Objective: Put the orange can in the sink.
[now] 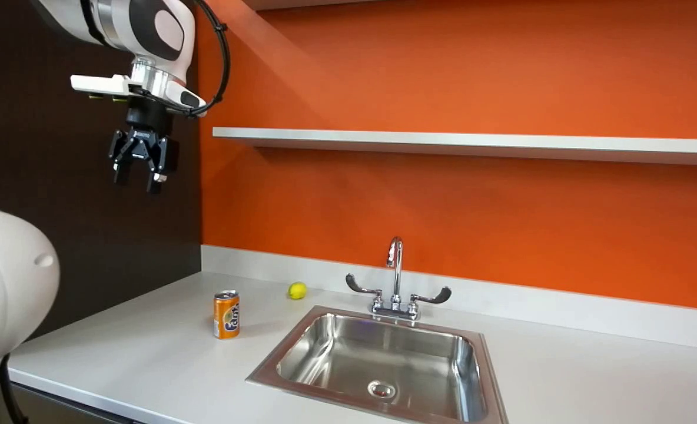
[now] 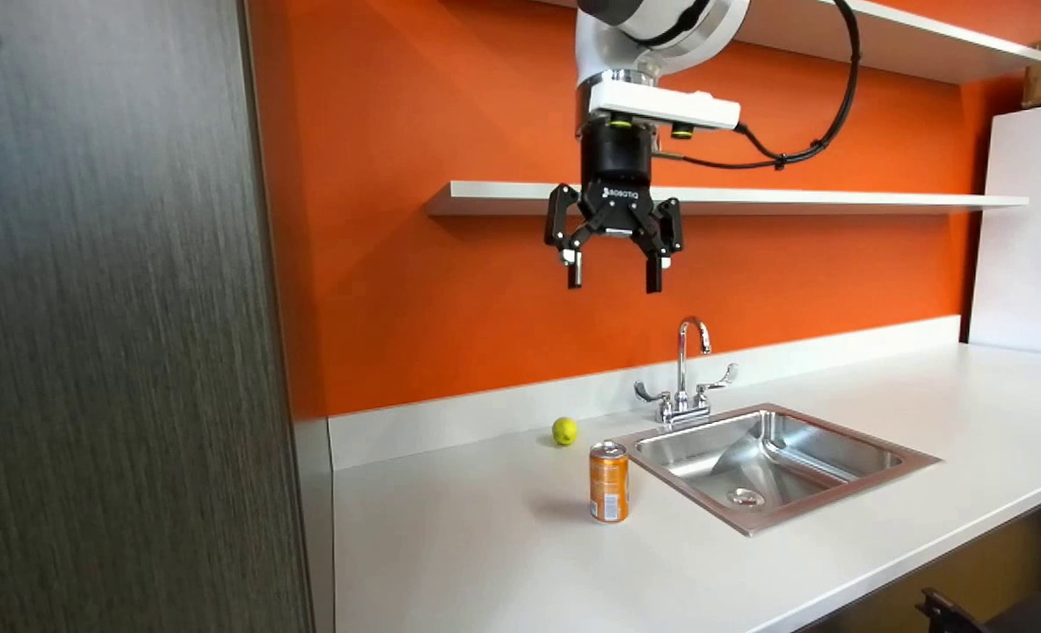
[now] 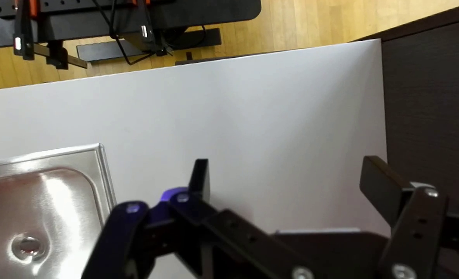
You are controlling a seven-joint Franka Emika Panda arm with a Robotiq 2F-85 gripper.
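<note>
Operator: Take the sink (image 1: 395,359) as datum. Nearest item?

Inspector: The orange can (image 1: 226,315). It stands upright on the countertop (image 1: 148,353), left of the sink in both exterior views, near the rim but apart from it.

Operator: Markings?

Inspector: Its lettering (image 1: 231,318), running sideways in an exterior view, reads "Fanta". Print on the white panel (image 2: 611,506) is too small to read.

Operator: Next, moving back?

Inspector: The gripper (image 2: 615,280), high above the countertop beside the sink and pointing down. Its jaws stand wide apart; in the wrist view, countertop shows between them. The body is marked "ROBOTIQ".

Operator: Continue.

Inspector: A yellow-green ball (image 2: 564,431) rests near the sink's rear left corner. The chrome faucet (image 1: 397,282) stands at the sink's rear edge. Farthest, a white shelf (image 1: 469,144) runs along the orange wall (image 1: 442,70), above and behind the sink.
</note>
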